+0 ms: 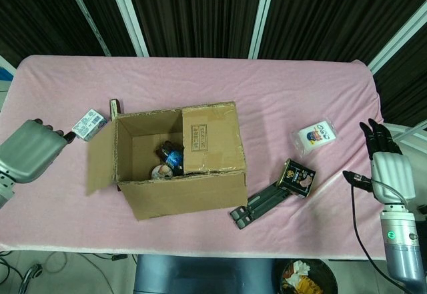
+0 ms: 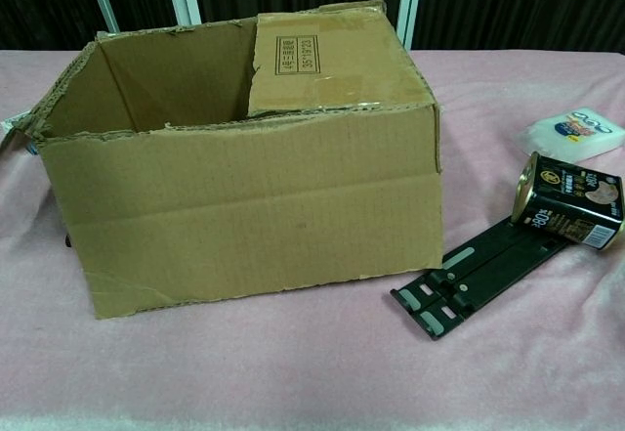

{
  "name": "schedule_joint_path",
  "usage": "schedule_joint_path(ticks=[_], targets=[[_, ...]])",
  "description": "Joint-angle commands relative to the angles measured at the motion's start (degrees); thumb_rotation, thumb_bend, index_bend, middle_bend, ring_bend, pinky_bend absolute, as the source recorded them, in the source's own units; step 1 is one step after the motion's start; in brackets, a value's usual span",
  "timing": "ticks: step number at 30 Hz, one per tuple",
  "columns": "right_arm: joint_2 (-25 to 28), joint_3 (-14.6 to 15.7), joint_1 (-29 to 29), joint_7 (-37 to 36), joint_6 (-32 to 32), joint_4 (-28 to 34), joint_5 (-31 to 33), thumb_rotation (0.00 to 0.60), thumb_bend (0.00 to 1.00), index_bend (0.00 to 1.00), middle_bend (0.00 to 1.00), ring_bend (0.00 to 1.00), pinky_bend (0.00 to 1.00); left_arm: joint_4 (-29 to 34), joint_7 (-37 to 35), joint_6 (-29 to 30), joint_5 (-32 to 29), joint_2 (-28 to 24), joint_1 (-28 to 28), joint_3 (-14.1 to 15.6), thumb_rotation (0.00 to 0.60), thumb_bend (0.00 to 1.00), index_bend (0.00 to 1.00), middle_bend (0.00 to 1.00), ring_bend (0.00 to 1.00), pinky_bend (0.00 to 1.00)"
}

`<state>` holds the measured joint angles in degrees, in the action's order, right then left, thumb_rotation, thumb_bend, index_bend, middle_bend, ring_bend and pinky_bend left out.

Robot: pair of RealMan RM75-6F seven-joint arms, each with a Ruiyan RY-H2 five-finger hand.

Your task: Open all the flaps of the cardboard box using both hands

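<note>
Cardboard box mid-table: light, stiff, ragged edges; right flap folded inward.

My left hand appears curled, empty; right hand straight, together, empty. Hook under that flap's free edge.

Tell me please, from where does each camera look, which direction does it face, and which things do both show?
Head view: high above, looking down on the pink table; left hand at the left edge, right hand at the right edge, both apart from the cardboard box.
Chest view: low at the table's near edge, facing the box's front wall; no robot part shows.
Shared: the box, the tin can, the black bracket, the white packet.
</note>
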<state>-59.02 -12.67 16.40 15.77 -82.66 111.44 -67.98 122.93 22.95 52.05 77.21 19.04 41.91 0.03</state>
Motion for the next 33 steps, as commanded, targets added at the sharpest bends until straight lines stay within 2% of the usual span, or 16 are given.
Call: schedule_joint_path(ticks=[1, 2, 3, 4, 7, 9, 12, 20, 29, 32, 33], targets=[[0.0, 0.2, 0.1, 0.1, 0.6, 0.2, -0.2, 0.6, 0.25, 0.0, 0.01, 0.03, 0.24, -1.1, -3.2, 8.4, 1.3, 1.4, -6.2, 1.2, 0.6, 0.84, 0.33, 0.49, 0.52, 0.52], [0.1, 0.3, 0.2, 0.0, 0.8, 0.2, -0.3, 0.6, 0.25, 0.0, 0.01, 0.03, 0.24, -1.4, -3.6, 10.7, 1.5, 2.4, -7.7, 1.4, 0.6, 0.68, 0.27, 0.41, 0.44, 0.44], [0.1, 0.3, 0.3, 0.0, 1.0, 0.2, -0.5, 0.6, 0.25, 0.0, 0.01, 0.03, 0.24, -2.0, -4.1, 13.9, 1.8, 4.1, -9.7, 1.6, 0.6, 0.58, 0.23, 0.34, 0.37, 0.38], [0.2, 0.4, 0.3, 0.0, 1.2, 0.3, -0.6, 0.6, 0.25, 0.0, 0.01, 0.03, 0.24, -2.4, -4.4, 16.0, 2.0, 5.4, -11.0, 1.7, 0.6, 0.43, 0.18, 0.24, 0.26, 0.28], [0.6, 0.7, 0.8, 0.3, 2.4, 0.3, -1.3, 0.6, 0.25, 0.0, 0.01, 0.03, 0.24, -4.3, -5.8, 25.2, 2.3, 12.2, -16.9, 1.9, 0.6, 0.22, 0.06, 0.05, 0.04, 0.07], [1.1, 0.9, 1.3, 0.9, 3.5, 0.4, -1.8, 0.6, 0.25, 0.0, 0.01, 0.03, 0.24, -6.1, -6.9, 29.9, 2.6, 16.8, -20.2, 2.0, 0.6, 0.18, 0.02, 0.01, 0.0, 0.02], [2.2, 1.0, 2.8, 2.2, 6.1, 0.5, -2.8, 0.6, 0.25, 0.0, 0.01, 0.03, 0.24, -9.8, -7.7, 35.9, 2.3, 23.9, -24.8, 1.9, 0.6, 0.17, 0.0, 0.0, 0.0, 0.0], [4.7, -0.4, 9.0, 7.6, 13.4, 0.5, -4.0, 0.6, 0.26, 0.0, 0.01, 0.03, 0.24, -19.9, -12.0, 43.5, 1.5, 36.1, -31.6, 0.9, 0.6, 0.17, 0.0, 0.0, 0.0, 0.0], [3.5, -2.7, 18.2, 15.9, 21.9, 0.2, -2.9, 0.6, 0.28, 0.0, 0.01, 0.03, 0.24, -30.1, -18.6, 44.7, 0.9, 43.3, -35.0, -0.4, 0.6, 0.17, 0.0, 0.0, 0.0, 0.0], [2.7, -3.0, 22.1, 18.6, 25.8, 0.3, -2.8, 0.6, 0.36, 0.03, 0.05, 0.06, 0.24, -32.7, -20.7, 43.8, 0.8, 44.6, -35.6, -0.5, 0.6, 0.17, 0.0, 0.0, 0.0, 0.0], [2.2, -3.2, 23.5, 19.4, 27.3, 0.2, -2.7, 0.6, 0.4, 0.07, 0.09, 0.09, 0.25, -33.3, -21.3, 43.2, 0.8, 44.8, -35.7, -0.5, 0.6, 0.17, 0.0, 0.0, 0.0, 0.0]])
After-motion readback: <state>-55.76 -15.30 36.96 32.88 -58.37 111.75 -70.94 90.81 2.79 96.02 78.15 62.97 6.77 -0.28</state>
